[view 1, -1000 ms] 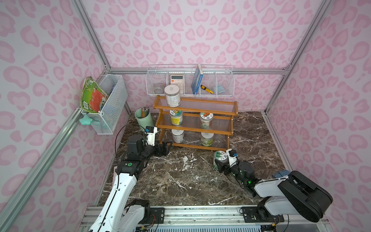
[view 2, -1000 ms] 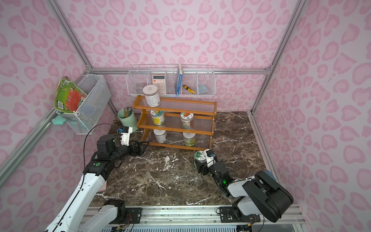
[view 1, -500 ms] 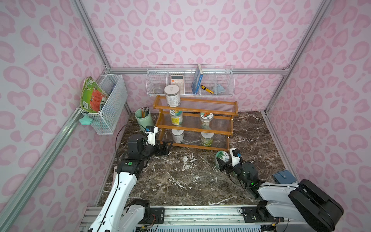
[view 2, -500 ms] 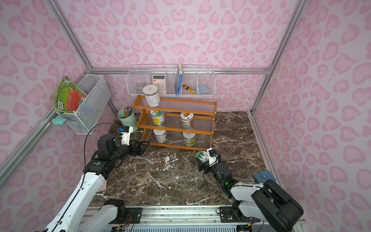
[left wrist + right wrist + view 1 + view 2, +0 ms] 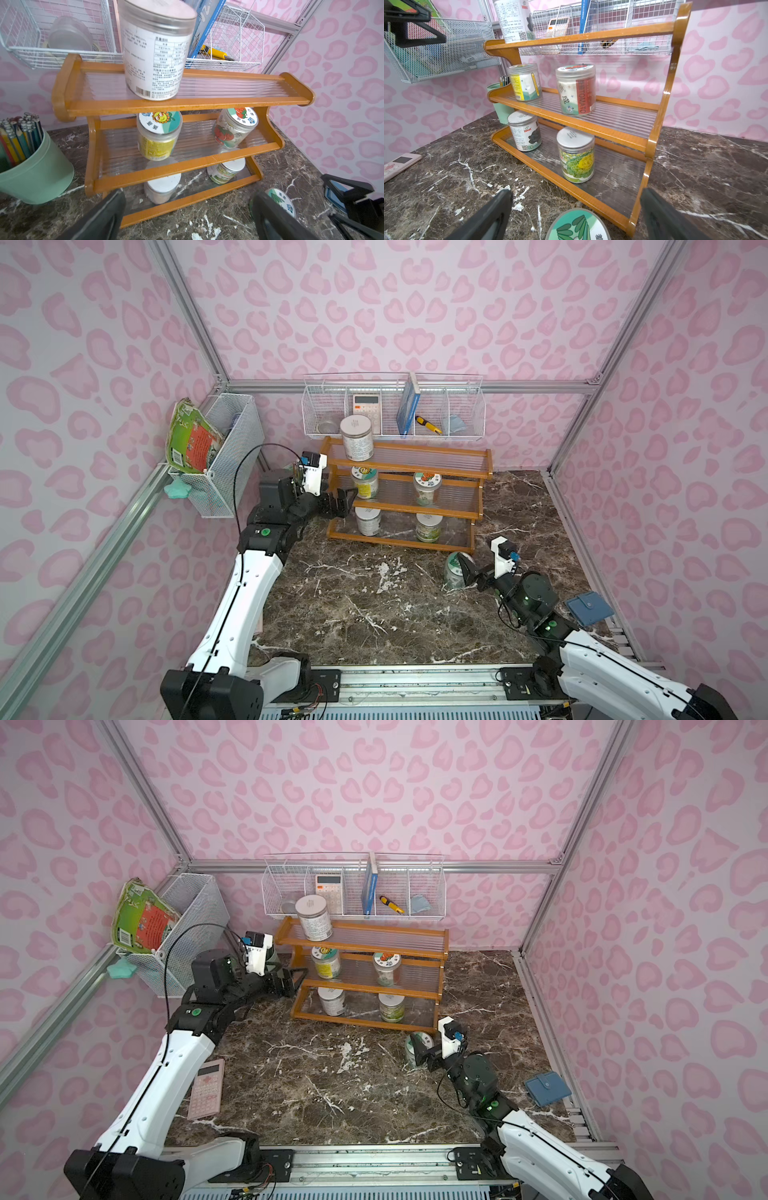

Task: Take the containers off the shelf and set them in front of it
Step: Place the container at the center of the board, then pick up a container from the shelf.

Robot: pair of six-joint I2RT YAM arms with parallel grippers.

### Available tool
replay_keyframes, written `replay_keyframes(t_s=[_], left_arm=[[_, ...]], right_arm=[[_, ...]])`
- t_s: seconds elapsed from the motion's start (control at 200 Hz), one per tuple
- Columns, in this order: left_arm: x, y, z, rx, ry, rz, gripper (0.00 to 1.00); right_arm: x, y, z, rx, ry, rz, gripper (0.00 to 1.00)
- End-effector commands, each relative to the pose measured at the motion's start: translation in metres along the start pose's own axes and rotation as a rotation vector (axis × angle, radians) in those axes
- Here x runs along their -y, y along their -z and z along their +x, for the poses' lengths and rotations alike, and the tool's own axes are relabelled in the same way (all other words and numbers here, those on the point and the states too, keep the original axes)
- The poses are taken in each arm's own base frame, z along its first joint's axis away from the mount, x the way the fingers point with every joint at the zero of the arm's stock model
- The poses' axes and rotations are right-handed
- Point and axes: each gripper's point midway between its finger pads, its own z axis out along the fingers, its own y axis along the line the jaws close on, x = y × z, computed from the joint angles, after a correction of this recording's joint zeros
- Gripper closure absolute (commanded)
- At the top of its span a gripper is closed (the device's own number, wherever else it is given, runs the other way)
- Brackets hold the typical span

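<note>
The right gripper's [image 5: 576, 192] jaws stand wide apart, with a clear gap on either side of the green-lidded jar [image 5: 577, 226] upright on the tabletop [image 5: 353, 614] between them. Just ahead is the shelf [image 5: 612, 135] front rail; five jars stand on its tiers. The left gripper's [image 5: 188, 194] jaws are apart and empty, facing the shelf's left end. Bare tabletop lies behind both.

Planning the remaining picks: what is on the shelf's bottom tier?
Two upright jars stand apart on it: the white-lidded Ideal jar and the green-labelled jar. The middle tier partly covers the strip behind them.
</note>
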Motion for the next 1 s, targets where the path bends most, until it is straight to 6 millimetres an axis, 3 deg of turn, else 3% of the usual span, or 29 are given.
replay_keyframes(t_s=[0.0,0.205,0.476,0.641,0.671,0.997], left_arm=[[-0.001,-0.009,-0.024,0.092,-0.072,0.016,0.01],[-0.010,-0.034,-0.043,0.124,-0.095,0.028,0.01],[-0.023,-0.055,-0.069,0.164,-0.122,0.010,0.01],[-0.031,-0.067,-0.069,0.170,-0.135,-0.004,0.01],[-0.029,-0.065,-0.081,0.193,-0.148,-0.002,0.01],[-0.033,-0.081,-0.091,0.226,-0.166,0.006,0.01]], right_arm=[[-0.002,0.002,-0.003,-0.004,0.034,-0.010,0.01],[-0.006,0.001,-0.018,0.017,0.046,-0.031,0.01],[-0.008,0.000,-0.023,0.024,0.054,-0.039,0.01],[-0.008,-0.001,-0.025,0.030,0.054,-0.035,0.01],[-0.008,-0.001,-0.025,0.031,0.055,-0.034,0.01],[-0.008,-0.003,-0.026,0.034,0.056,-0.031,0.01]])
